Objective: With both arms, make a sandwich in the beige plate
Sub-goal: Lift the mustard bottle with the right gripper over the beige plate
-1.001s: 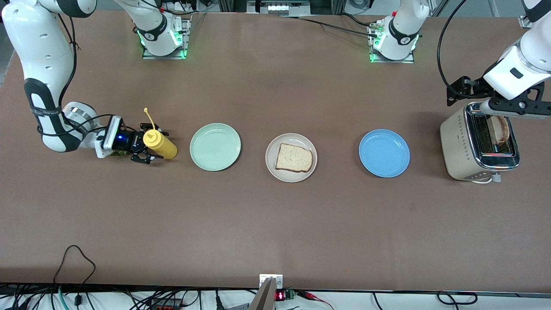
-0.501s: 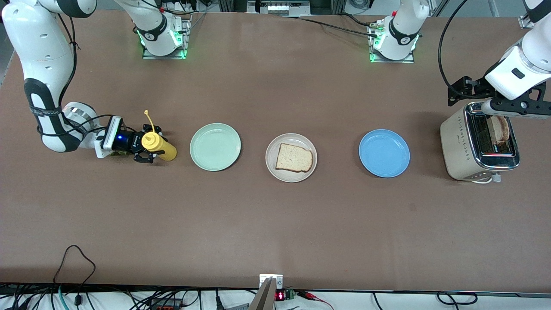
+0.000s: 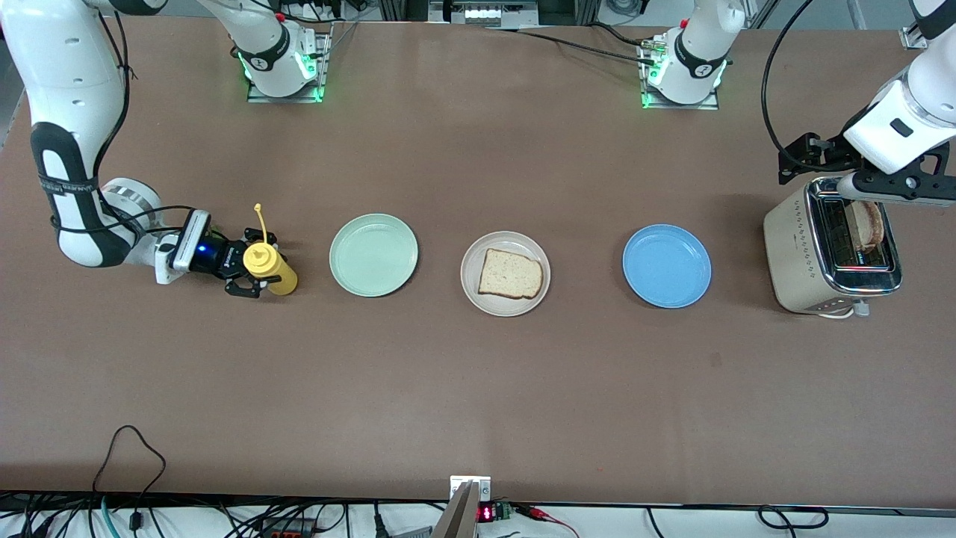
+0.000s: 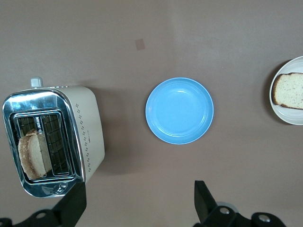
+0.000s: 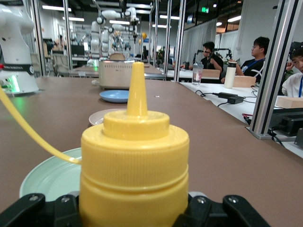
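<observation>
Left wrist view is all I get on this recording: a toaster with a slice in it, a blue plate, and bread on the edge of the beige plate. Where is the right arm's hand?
Observer: The right hand is shut on a yellow squeeze bottle, low at the right arm's end of the table.
Operator: Is anything between that bottle and the beige plate?
Observer: Yes, a mint-green plate sits between the bottle and the beige plate.
Operator: And my own hand?
Observer: The left hand, open, hangs over the toaster.
</observation>
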Controlling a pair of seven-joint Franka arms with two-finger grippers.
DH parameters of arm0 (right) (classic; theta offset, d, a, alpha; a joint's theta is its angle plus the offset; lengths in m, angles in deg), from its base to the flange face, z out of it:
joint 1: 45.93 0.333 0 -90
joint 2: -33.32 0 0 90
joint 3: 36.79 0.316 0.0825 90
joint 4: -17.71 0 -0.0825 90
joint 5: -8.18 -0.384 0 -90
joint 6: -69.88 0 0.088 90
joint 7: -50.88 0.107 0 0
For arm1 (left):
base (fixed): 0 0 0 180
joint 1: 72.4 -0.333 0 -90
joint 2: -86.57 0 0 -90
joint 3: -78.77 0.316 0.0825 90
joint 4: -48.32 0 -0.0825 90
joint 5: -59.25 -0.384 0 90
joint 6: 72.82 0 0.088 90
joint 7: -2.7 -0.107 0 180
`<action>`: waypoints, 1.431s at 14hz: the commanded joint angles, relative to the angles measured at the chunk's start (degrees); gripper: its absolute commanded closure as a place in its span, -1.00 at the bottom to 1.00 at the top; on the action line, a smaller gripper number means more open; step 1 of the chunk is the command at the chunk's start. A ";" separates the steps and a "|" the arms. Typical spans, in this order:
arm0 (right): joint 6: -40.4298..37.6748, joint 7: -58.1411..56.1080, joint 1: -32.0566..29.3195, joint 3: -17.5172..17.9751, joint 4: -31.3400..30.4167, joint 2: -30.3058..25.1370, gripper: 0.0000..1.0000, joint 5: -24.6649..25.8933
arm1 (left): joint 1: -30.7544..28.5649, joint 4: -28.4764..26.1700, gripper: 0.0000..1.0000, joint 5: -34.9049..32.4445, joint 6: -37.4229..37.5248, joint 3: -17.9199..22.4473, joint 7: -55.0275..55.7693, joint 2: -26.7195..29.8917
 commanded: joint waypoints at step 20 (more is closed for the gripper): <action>48.97 13.61 35.40 -0.57 -0.96 -12.52 1.00 -4.28 | -0.16 0.39 -1.00 -0.22 1.22 -0.25 0.26 0.16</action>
